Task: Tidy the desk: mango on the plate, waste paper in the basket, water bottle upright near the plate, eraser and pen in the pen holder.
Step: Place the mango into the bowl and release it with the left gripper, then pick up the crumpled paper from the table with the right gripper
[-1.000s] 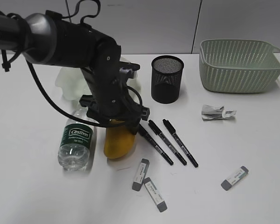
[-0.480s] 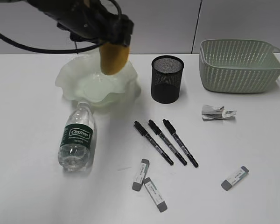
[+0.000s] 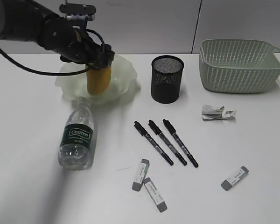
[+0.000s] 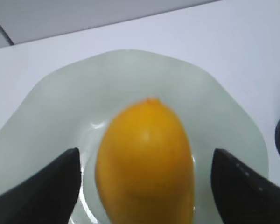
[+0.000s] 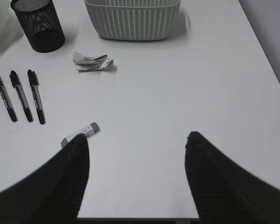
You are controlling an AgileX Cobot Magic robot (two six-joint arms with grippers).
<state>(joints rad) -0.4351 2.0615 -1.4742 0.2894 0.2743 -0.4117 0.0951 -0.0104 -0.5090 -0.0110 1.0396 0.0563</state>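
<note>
The yellow-orange mango [image 3: 98,80] sits in the pale-green ruffled plate [image 3: 124,74] at the back left. My left gripper [image 3: 97,63] hangs just above it. In the left wrist view its jaws [image 4: 142,186] are open, with a gap on each side of the mango [image 4: 147,158] over the plate [image 4: 214,107]. The water bottle [image 3: 77,137] lies on its side in front of the plate. My right gripper [image 5: 137,182] is open and empty over bare desk. It does not show in the exterior view.
Three black pens [image 3: 167,142] lie mid-desk, with two erasers [image 3: 141,174] in front of them and a third eraser [image 3: 234,178] to the right. The waste paper [image 3: 216,112] lies in front of the basket [image 3: 240,65]. The black mesh pen holder [image 3: 167,78] stands beside the plate.
My left gripper lifted the mango off the desk beside the bottle, carried it back over the plate and lowered it in. Its jaws now stand apart from the fruit.
</note>
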